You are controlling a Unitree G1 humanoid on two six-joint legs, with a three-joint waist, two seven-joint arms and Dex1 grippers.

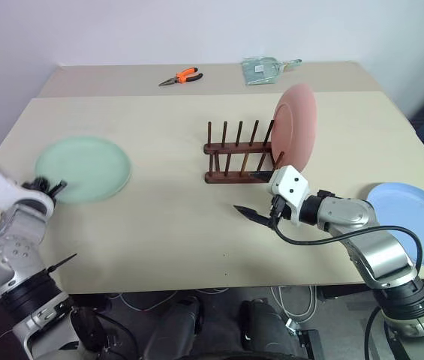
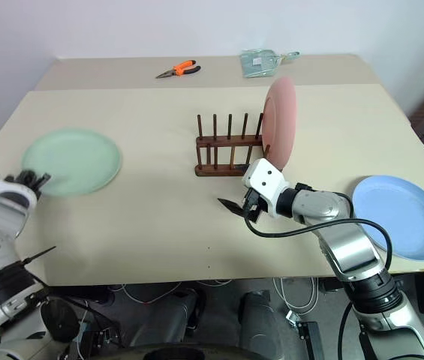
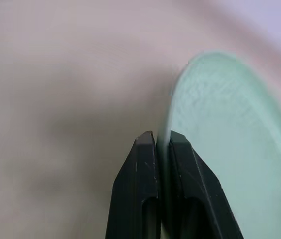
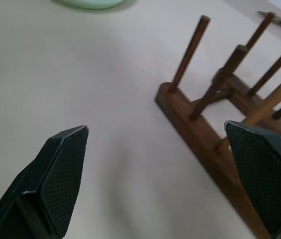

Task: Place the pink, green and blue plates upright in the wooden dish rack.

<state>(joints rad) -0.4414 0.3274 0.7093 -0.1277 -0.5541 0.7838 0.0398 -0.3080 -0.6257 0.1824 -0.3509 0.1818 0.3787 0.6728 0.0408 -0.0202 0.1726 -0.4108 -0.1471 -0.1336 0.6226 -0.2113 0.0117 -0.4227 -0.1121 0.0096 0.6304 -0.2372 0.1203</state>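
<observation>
The green plate [image 1: 84, 169] sits at the table's left, and my left gripper [image 1: 46, 186] is shut on its near rim. In the left wrist view both fingers [image 3: 145, 164] pinch the green plate's [image 3: 220, 129] edge. The pink plate [image 1: 296, 135] stands upright at the right end of the wooden dish rack [image 1: 234, 154]. The blue plate [image 1: 414, 221] lies flat at the table's right. My right gripper [image 1: 253, 195] hangs open and empty just in front of the rack, near its right end; the right wrist view shows the rack's [image 4: 215, 124] pegs between the spread fingers [image 4: 65, 164].
Orange-handled pliers [image 1: 181, 76] and a clear plastic packet [image 1: 264, 70] lie on the far table. The rack's pegs left of the pink plate hold nothing. Bare tabletop stretches between the green plate and the rack.
</observation>
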